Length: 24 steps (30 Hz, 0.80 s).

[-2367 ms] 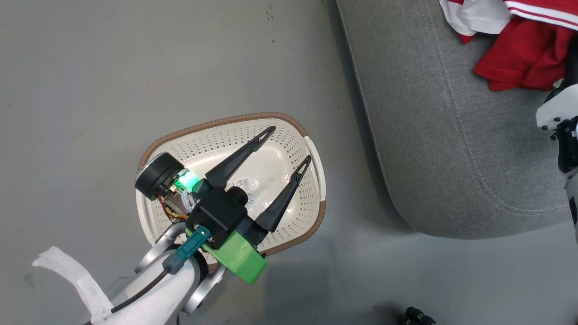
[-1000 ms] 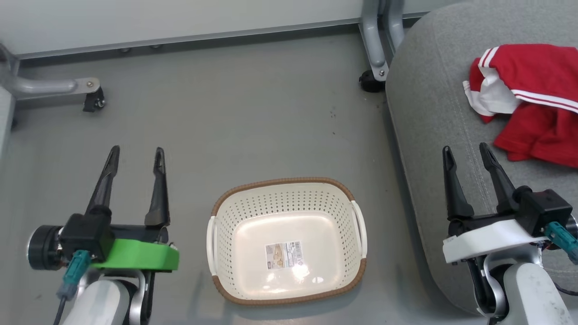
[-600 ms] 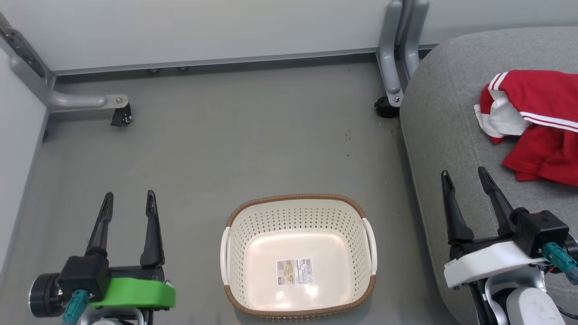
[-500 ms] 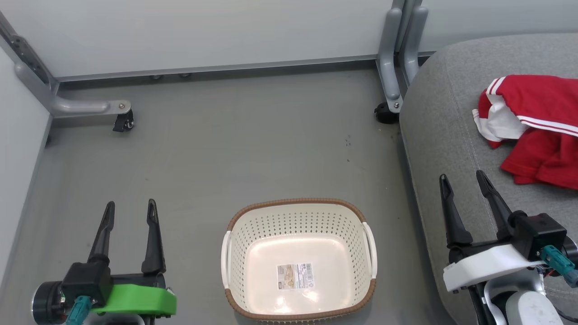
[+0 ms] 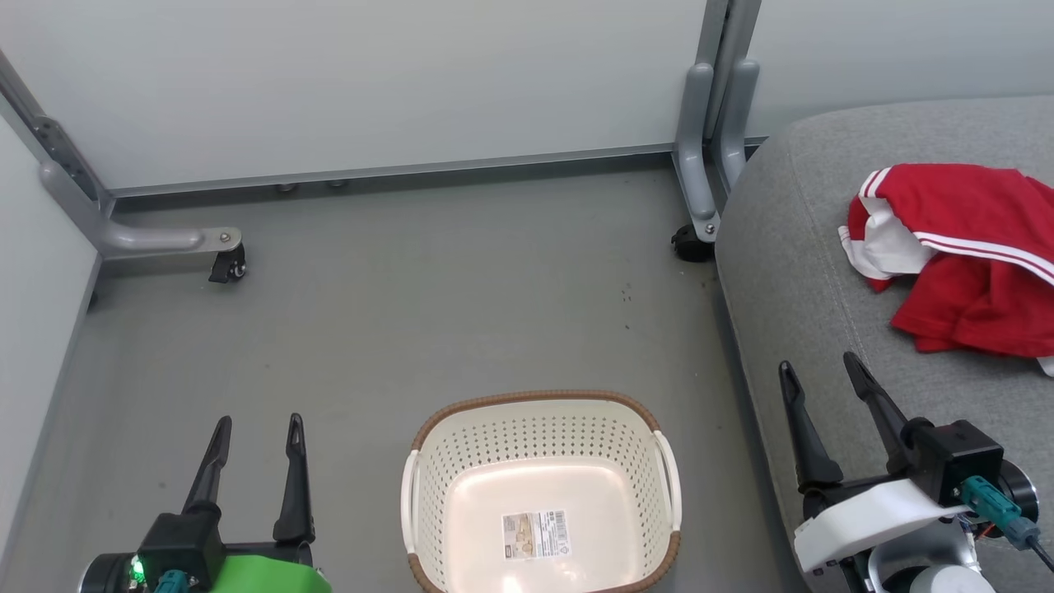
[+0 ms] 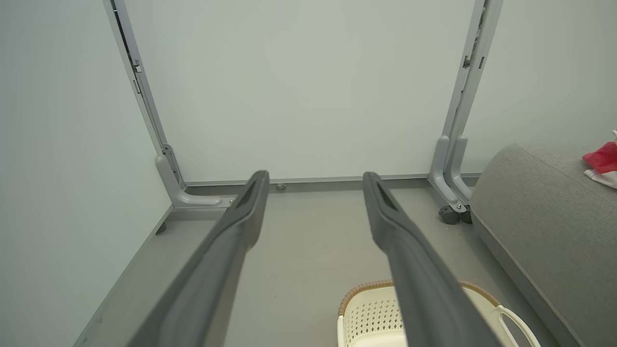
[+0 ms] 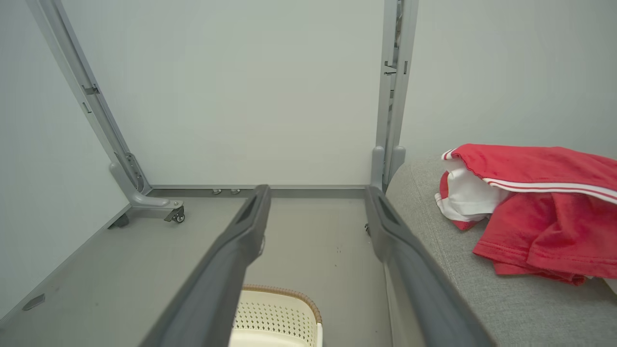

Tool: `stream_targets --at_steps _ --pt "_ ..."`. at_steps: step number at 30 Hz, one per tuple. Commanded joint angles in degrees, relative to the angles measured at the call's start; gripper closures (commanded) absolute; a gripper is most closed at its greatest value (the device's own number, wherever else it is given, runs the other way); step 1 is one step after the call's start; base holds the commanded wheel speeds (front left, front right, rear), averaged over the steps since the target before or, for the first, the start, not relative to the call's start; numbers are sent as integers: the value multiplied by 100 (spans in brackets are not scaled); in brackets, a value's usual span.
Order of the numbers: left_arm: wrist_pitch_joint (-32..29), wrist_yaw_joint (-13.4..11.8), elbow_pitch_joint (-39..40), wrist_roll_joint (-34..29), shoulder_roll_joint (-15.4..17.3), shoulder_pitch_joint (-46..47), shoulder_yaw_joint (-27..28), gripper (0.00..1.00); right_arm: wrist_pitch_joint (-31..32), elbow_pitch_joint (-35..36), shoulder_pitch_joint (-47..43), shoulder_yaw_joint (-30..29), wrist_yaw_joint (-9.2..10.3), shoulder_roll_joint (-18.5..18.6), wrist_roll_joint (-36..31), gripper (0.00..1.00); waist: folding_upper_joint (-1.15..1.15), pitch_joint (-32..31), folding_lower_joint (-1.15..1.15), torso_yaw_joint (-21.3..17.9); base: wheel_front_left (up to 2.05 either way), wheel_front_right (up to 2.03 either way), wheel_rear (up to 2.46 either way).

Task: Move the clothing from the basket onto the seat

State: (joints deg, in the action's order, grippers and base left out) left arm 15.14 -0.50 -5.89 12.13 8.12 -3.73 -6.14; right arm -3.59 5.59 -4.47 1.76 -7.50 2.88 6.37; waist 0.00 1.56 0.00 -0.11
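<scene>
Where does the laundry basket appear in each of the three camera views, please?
Head view: the basket sits at the bottom centre, cut off by the lower edge.
Left wrist view: the basket is at the bottom edge, right of centre.
Right wrist view: the basket is at the bottom edge, slightly left of centre.
Shared landmark: the grey frame post at the far corner of the seat.
</scene>
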Motion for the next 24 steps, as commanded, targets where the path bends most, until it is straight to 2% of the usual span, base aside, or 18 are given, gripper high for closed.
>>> stream_targets --at_steps 1,23,24 --pt "-1 42 -28 -79 -31 -76 30 0 13 11 -54 2 2 8 7 0 0 -15 0 -5 0 0 0" --pt "-1 340 -165 -474 -271 23 360 0 63 49 -43 35 2 6 74 0 0 10 0 27 0 0 0" --pt "0 312 -175 -477 -251 -9 352 100 56 24 -2 43 0 -2 53 100 0 10 0 27 0 0 0"
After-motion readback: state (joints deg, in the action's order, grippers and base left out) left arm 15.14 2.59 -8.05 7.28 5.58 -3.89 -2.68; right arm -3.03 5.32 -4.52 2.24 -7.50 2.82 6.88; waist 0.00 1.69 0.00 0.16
